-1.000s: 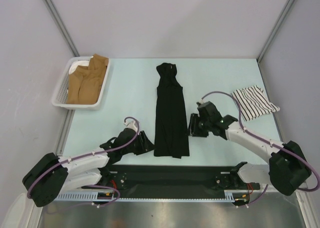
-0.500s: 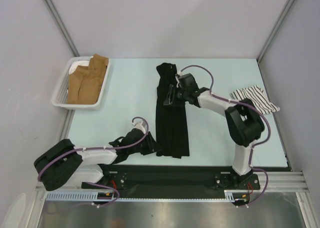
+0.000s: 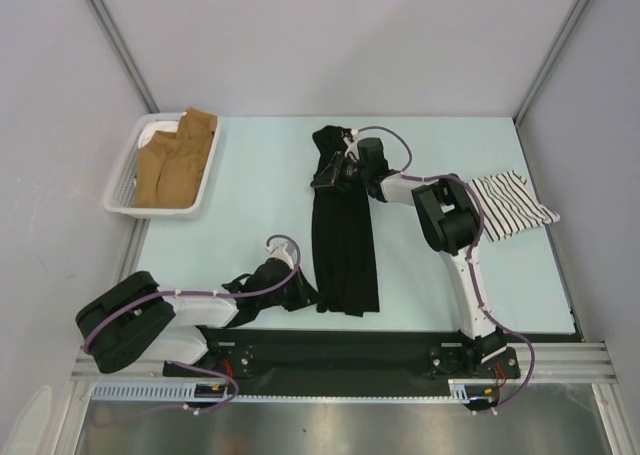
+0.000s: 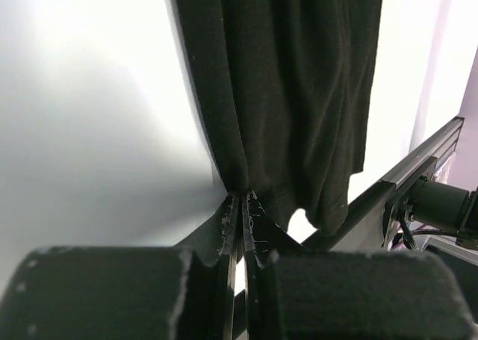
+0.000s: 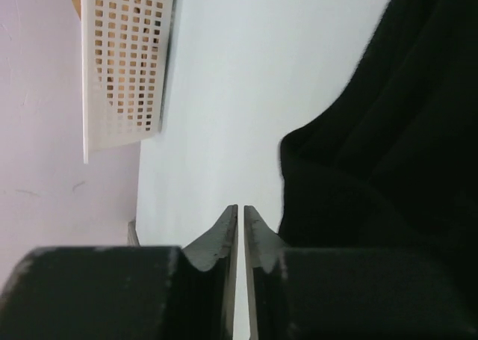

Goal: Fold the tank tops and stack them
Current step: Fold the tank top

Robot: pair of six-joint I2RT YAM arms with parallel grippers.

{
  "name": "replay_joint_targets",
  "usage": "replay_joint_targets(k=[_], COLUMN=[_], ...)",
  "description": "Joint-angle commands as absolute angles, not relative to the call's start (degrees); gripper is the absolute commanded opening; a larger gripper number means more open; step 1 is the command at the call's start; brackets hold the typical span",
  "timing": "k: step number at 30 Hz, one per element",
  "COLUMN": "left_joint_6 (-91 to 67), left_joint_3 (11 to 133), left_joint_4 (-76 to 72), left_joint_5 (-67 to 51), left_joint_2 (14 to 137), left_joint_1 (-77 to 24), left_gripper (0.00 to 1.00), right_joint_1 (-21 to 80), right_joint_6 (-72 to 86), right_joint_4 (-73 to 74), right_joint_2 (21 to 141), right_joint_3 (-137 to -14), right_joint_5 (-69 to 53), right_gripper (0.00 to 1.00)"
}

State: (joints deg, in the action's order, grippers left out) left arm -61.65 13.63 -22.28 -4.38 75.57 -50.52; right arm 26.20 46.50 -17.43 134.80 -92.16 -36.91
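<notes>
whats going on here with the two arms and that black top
Two robot arms are working on the black tank top, which lies as a long narrow strip on the table. The left end effector is pinched on its near left edge by the hem. The right end effector is shut at the far end, beside the cloth. The striped tank top lies apart on the right.

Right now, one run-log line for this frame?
left hand: shut, pinching black tank top near corner | right hand: shut, beside far end, no cloth held | striped tank top: folded, right side
</notes>
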Motion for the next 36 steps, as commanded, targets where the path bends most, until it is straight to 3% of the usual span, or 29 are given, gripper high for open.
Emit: replay_joint_targets(k=[1, 2, 7, 12, 18, 20, 22, 23, 25, 26, 29, 32, 36], left_joint_6=[-59.3, -59.2, -59.0, -59.2, -60.0, -60.5, -60.5, -60.5, -60.2, -60.2, -59.0, -56.7, -52.6], left_joint_3=[9.8, 9.8, 9.1, 5.2, 1.5, 1.7, 3.2, 3.9, 5.7, 6.2, 10.1, 13.5, 15.3], left_joint_4=[-5.8, -4.8, -3.5, -5.4, -7.9, -7.1, -4.2, -3.1, -0.7, -0.4, 2.2, 6.4, 6.7], left_joint_5=[-1.0, -0.8, -1.3, -3.2, -5.4, -4.9, -3.0, -2.4, -0.9, -0.5, 1.4, 2.4, 0.9], left_joint_2=[75.8, 75.4, 73.7, 72.8, 71.8, 71.8, 71.5, 71.5, 70.6, 70.1, 68.6, 68.2, 67.5], left_joint_1=[-51.3, -51.3, -51.3, -51.3, -51.4, -51.4, -51.4, -51.4, -51.4, -51.4, -51.1, -49.2, -44.7], left_gripper=[0.05, 0.00, 0.00, 0.00, 0.01, 0.01, 0.06, 0.18, 0.31, 0.47, 0.65, 0.72, 0.72], right_joint_1=[25.2, 25.0, 23.4, 22.8, 22.2, 22.0, 21.5, 21.4, 21.6, 21.6, 22.5, 23.0, 23.2], right_joint_6=[50.4, 50.5, 51.4, 49.7, 49.9, 50.1, 50.8, 51.1, 49.8, 49.0, 47.5, 47.9, 49.8], right_joint_4=[-24.3, -24.3, -24.0, -13.7, -7.7, -8.1, -11.6, -13.3, -16.2, -16.3, -16.5, -17.1, -19.2], right_joint_2=[138.2, 139.3, 147.8, 157.6, 163.6, 162.7, 159.5, 157.6, 152.1, 150.3, 143.9, 141.4, 138.9], right_joint_3=[-96.0, -96.7, -102.1, -119.6, -131.7, -130.9, -125.5, -122.6, -118.3, -114.8, -111.5, -110.8, -110.8], right_joint_5=[-42.2, -42.5, -42.8, -42.1, -38.8, -39.0, -40.1, -40.9, -42.0, -42.2, -44.5, -46.8, -48.7], right_gripper=[0.10, 0.09, 0.03, 0.01, 0.01, 0.06, 0.15, 0.20, 0.34, 0.37, 0.43, 0.44, 0.48])
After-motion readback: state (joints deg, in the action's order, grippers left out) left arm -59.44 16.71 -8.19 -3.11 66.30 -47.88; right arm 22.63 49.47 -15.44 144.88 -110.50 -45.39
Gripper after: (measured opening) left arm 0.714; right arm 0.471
